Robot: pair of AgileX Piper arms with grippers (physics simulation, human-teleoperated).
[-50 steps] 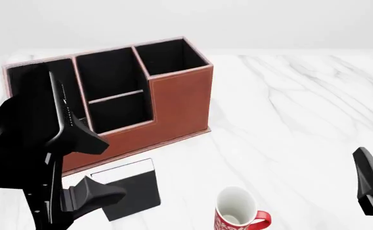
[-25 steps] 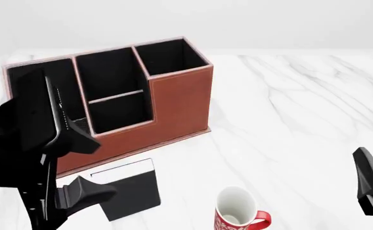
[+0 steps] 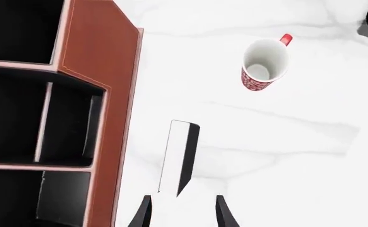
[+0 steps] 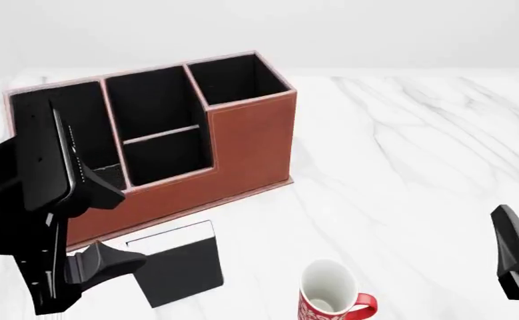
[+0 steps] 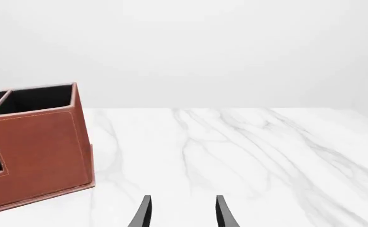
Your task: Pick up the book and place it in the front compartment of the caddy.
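The book point(image 4: 181, 263) stands on the table point(image 4: 419, 167) on its edge, just in front of the caddy point(image 4: 241, 143) and not touching it. Your left hand point(image 4: 90, 227) is above the near end of the book, released, its fingers point(image 3: 143, 213) apart and holding nothing. Your right hand point(image 5: 182, 213) is also released, well apart at the right. The red-and-white mug point(image 4: 330, 293) stands upright near the book.
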